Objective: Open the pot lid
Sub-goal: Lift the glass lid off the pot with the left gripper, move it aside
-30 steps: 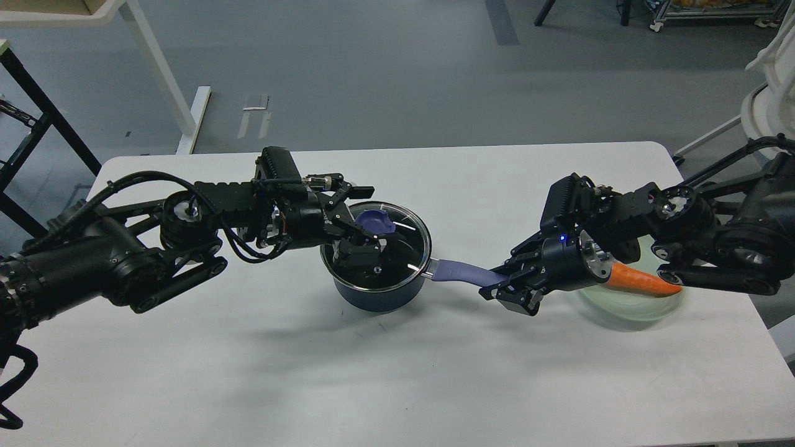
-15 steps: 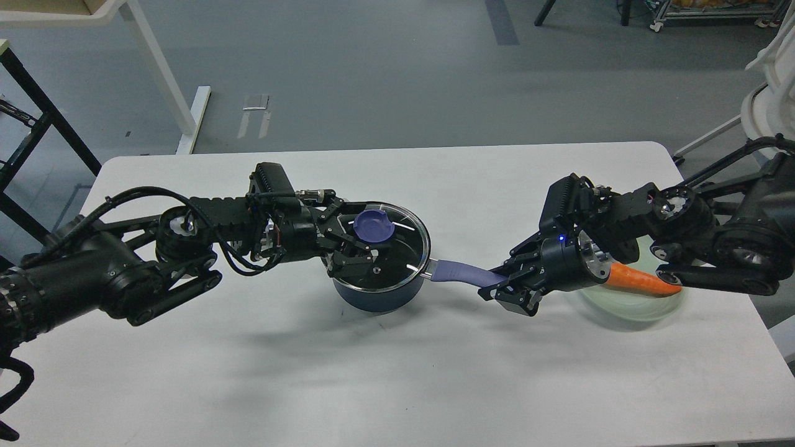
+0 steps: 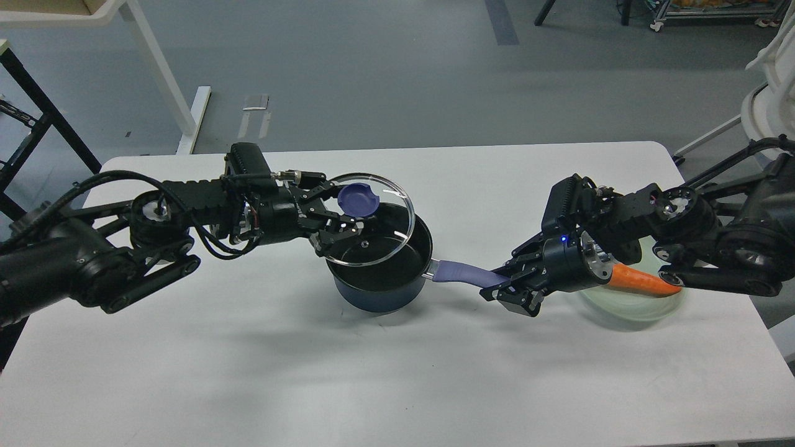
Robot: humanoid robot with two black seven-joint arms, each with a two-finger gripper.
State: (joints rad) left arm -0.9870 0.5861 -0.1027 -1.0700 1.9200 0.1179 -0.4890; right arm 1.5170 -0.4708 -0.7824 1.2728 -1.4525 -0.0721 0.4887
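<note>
Left gripper (image 3: 343, 218) clenched on purple knob (image 3: 358, 198), glass lid (image 3: 371, 223) tilted clear of blue saucepan (image 3: 388, 273), offset toward 10 o'clock (venting side up). Right gripper (image 3: 504, 287) clamps saucepan handle (image 3: 456, 272), steadying it at 3 o'clock.

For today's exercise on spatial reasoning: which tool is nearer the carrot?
Right. The right tool grips the pot handle beside the carrot; the left tool holds the lid.

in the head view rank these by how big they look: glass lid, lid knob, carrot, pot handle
1. glass lid, clearly the largest
2. carrot and pot handle: visible parts look alike, both partly hidden by the right gripper and arm, so no ranking
3. lid knob, smallest
</note>
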